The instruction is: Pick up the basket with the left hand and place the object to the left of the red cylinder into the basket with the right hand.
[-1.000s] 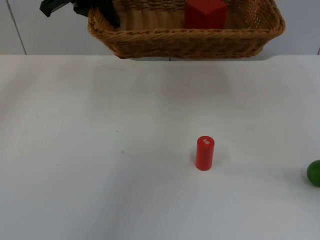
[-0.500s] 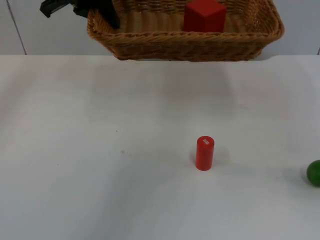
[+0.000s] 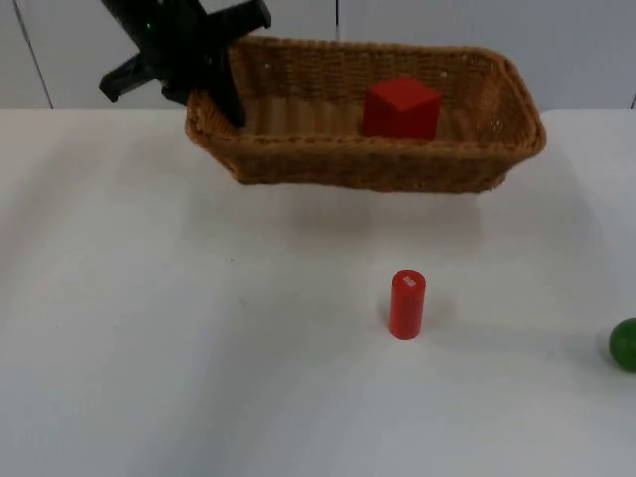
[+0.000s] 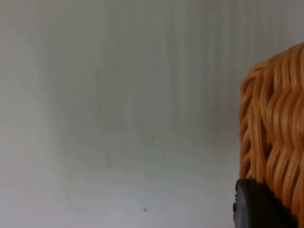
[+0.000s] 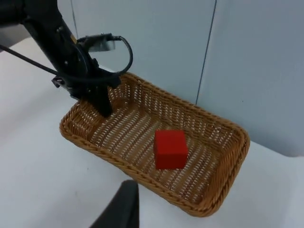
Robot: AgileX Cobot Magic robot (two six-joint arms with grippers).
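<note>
1. Left gripper point(image 3: 214, 84) was at the far left of the table, clamped on the left short rim of the basket point(image 3: 397, 164); one finger reached down inside the wall, also seen in the right wrist view point(image 5: 102, 102).
2. Basket was held above the table at the far side, close to the partition wall point(image 3: 596, 50), long axis running left-right, its shadow on the table beneath its near side.
3. Left wrist view caught the woven basket wall point(image 4: 275, 137) right against a black fingertip point(image 4: 256, 206), with the white table point(image 4: 118, 118) behind.
4. Red cube point(image 3: 400, 107) sat inside the basket, roughly mid-length, on the wicker floor; same cube from the right wrist view point(image 5: 170, 149).
5. Red cylinder point(image 3: 406, 304) stood upright on the table point(image 3: 149, 348), nearer than the basket and well apart from it.
6. Green object point(image 3: 624, 344) lay at the right edge of the table, well right of the cylinder, partly cut off.
7. Right gripper: one black fingertip point(image 5: 124, 204) in its own wrist view, above and near of the basket; cannot tell its opening.
</note>
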